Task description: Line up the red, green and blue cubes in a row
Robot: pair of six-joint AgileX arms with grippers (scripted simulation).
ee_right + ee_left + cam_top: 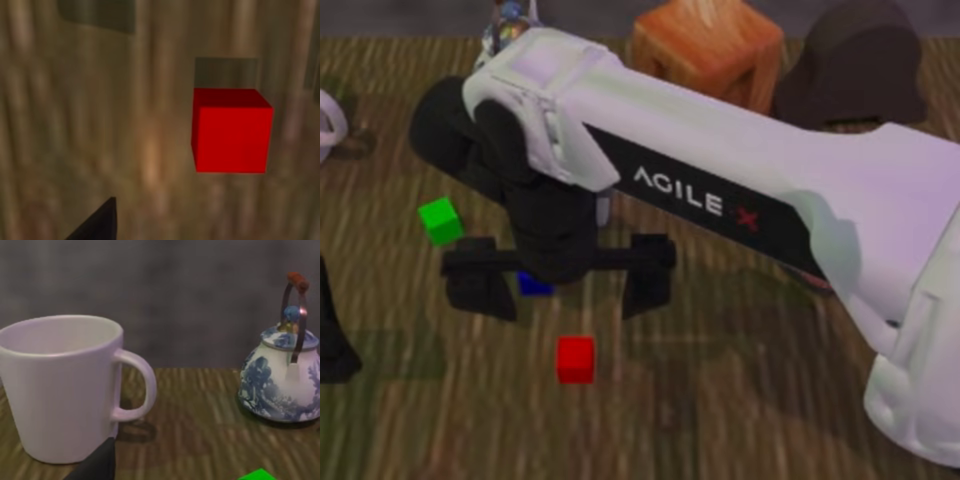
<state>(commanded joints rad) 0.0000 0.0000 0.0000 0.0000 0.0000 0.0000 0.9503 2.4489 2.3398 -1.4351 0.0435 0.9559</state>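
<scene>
Blue cube (pixel 533 285) shows only from above, between the wide-spread right tool (pixel 560 288).

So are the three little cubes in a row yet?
Not yet. The green cube, blue cube and red cube make a loose slanted line, unevenly spaced. The right gripper hangs open over the blue cube, which peeks out beneath it, holding nothing. Tidying them into a neat row is what's left. The left arm waits at the table's left edge.

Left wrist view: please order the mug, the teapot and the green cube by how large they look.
1. Mug, though the green cube is nearest the camera.
2. Teapot.
3. Green cube, only a corner showing.
</scene>
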